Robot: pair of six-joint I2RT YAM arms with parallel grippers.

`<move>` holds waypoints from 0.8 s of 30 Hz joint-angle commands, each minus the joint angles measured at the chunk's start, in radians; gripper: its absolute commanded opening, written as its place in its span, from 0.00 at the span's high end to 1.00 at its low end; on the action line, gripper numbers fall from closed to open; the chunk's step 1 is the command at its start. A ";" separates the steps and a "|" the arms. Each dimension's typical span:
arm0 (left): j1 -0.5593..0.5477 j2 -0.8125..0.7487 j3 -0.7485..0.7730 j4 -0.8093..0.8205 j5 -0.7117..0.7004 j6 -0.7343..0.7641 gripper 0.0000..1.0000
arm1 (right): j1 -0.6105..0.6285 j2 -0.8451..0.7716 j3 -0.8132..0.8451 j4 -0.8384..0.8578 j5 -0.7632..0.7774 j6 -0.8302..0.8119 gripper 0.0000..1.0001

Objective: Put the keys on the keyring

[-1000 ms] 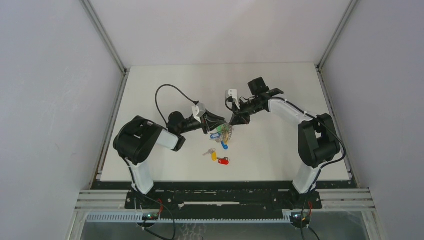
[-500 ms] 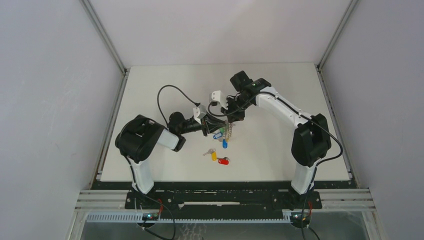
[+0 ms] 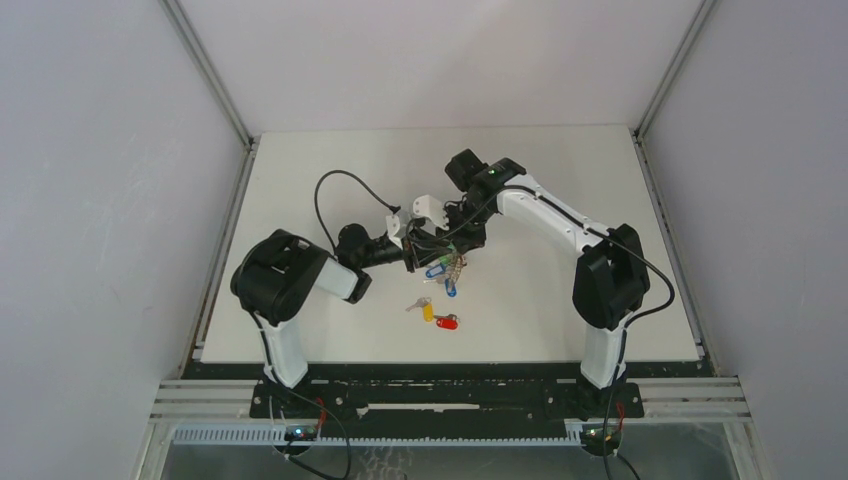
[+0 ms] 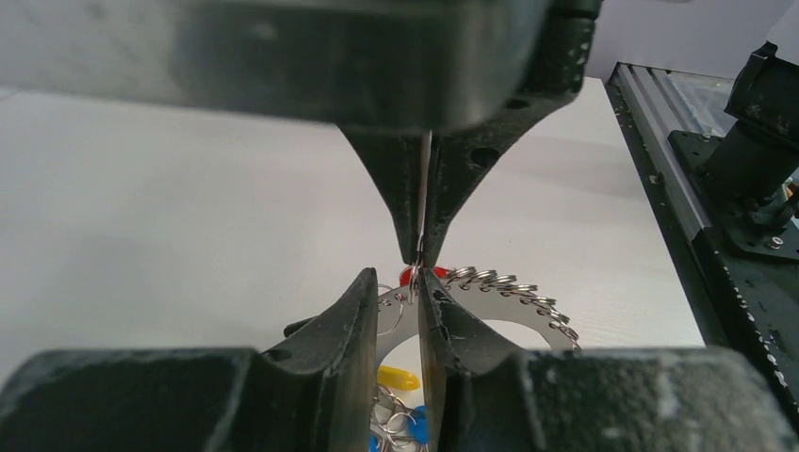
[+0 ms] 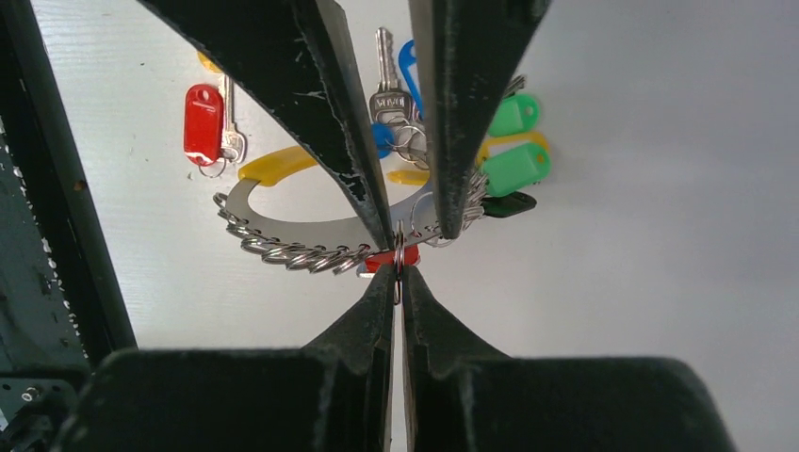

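Observation:
My left gripper [image 3: 428, 250] grips the keyring [image 3: 452, 266], a silver crescent plate [image 5: 283, 226] edged with small rings, with a yellow band and green and blue tags [image 5: 513, 168]; it holds the plate off the table. In its wrist view its jaws [image 4: 396, 278] grip the plate [image 4: 528, 306]. My right gripper [image 3: 447, 240] meets it tip to tip and is shut [image 5: 399, 273] on a small silver ring [image 5: 399, 252] with a red tag [image 5: 382, 261] at the plate's edge. Two loose keys lie on the table, one red‑tagged [image 3: 447, 322], one yellow‑tagged [image 3: 428, 311].
The red-tagged loose key [image 5: 203, 118] lies on the white table [image 3: 540, 290] below the keyring. A black cable [image 3: 330, 190] loops behind the left arm. Grey walls and metal rails [image 3: 210, 260] bound the table.
My right arm has turned its gripper at the keyring's edge. The left gripper and keyring have barely moved. The loose keys lie as before.

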 commanded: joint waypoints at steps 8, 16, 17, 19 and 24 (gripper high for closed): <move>-0.002 0.036 0.011 0.048 0.027 0.027 0.72 | 0.014 -0.014 0.051 -0.009 -0.019 -0.029 1.00; -0.023 0.047 0.035 0.048 0.061 0.012 0.73 | 0.019 -0.012 0.059 -0.009 -0.023 -0.039 1.00; -0.025 0.050 0.040 0.048 0.062 0.010 0.73 | 0.020 -0.012 0.060 -0.007 -0.024 -0.039 1.00; -0.030 0.059 0.049 0.047 0.068 0.004 0.73 | 0.020 -0.015 0.059 -0.005 -0.033 -0.043 1.00; -0.033 0.067 0.046 0.048 0.054 0.004 0.74 | 0.006 -0.030 0.039 0.018 -0.067 -0.053 1.00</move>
